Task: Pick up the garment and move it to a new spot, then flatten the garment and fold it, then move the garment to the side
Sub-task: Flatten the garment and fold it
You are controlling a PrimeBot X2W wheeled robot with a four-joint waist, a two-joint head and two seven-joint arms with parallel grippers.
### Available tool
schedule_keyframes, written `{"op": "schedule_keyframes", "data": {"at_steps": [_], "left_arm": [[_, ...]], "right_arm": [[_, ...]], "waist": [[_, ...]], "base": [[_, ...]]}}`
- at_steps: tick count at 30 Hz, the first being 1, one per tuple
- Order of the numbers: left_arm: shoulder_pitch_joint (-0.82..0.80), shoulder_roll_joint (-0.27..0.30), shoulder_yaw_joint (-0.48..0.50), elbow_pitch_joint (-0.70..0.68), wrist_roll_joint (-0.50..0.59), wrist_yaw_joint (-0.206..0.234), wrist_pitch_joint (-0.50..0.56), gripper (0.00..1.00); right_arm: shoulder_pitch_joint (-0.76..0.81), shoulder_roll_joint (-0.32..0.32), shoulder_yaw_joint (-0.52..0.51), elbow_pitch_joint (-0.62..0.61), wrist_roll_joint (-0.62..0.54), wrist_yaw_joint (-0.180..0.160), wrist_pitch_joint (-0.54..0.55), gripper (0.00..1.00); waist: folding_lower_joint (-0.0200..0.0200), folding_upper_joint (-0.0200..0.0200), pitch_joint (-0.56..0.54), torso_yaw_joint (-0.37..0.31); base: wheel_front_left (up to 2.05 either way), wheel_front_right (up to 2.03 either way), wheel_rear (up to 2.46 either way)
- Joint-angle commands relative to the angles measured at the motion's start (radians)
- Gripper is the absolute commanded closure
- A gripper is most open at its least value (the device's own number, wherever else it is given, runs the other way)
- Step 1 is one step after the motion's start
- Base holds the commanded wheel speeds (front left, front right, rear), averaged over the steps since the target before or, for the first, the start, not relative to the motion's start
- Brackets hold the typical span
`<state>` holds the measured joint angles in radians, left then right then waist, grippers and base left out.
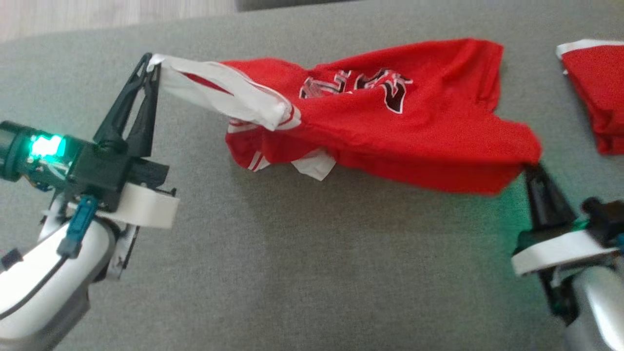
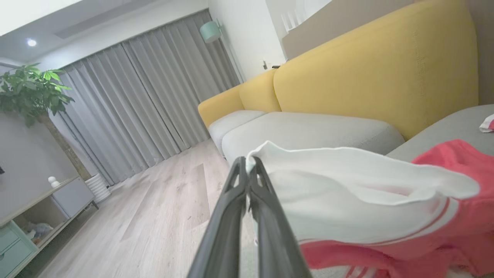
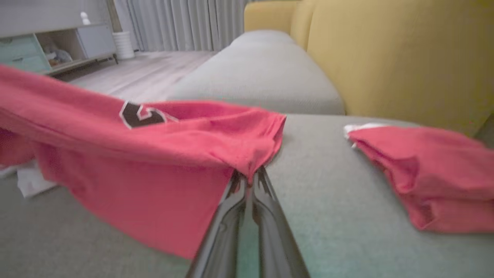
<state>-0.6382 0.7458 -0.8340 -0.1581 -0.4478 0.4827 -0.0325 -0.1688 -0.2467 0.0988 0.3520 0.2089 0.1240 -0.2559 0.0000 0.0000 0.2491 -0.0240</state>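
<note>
Head overhead, wrists low beside garment point(image 1: 390, 126)

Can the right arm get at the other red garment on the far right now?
Likely not yet: the right claw is shut on the red-and-white jersey. The other red garment lies near, with bare grey cushion between.

Soft, even indoor light — right wrist view blurred, edges warped.

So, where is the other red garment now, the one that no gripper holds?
In the head view the other red garment lies at the far right on the grey cushion, beyond the right gripper, apart from the held jersey.
</note>
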Motion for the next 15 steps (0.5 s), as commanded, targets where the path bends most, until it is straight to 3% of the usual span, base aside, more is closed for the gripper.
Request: {"op": "schedule_keyframes", "data": {"at_steps": [1, 5, 9, 15], "left_arm": [[-0.051, 0.057, 0.074, -0.026, 0.002, -0.01, -0.02, 1.0], [-0.11, 0.075, 0.11, -0.049, -0.004, -0.041, -0.048, 1.0], [-0.205, 0.096, 0.151, -0.078, -0.007, -0.09, -0.063, 1.0], [-0.346, 0.082, 0.189, -0.091, -0.034, -0.16, -0.052, 1.0]], "right_arm": [[-0.006, -0.044, -0.01, -0.081, 0.017, 0.007, -0.006, 1.0], [-0.037, -0.111, -0.046, -0.203, 0.03, 0.007, 0.002, 1.0], [-0.085, -0.184, -0.083, -0.348, 0.056, 0.007, 0.103, 1.0], [-0.157, -0.272, -0.135, -0.506, 0.106, 0.007, 0.235, 1.0]], "waist": [[0.0, 0.0, -0.039, -0.008], [0.0, 0.0, -0.095, -0.015], [0.0, 0.0, -0.146, -0.015], [0.0, 0.0, -0.184, -0.01]], "base": [[0.0, 0.0, 0.0], [0.0, 0.0, 0.0], [0.0, 0.0, 0.0], [0.0, 0.0, 0.0]]}}
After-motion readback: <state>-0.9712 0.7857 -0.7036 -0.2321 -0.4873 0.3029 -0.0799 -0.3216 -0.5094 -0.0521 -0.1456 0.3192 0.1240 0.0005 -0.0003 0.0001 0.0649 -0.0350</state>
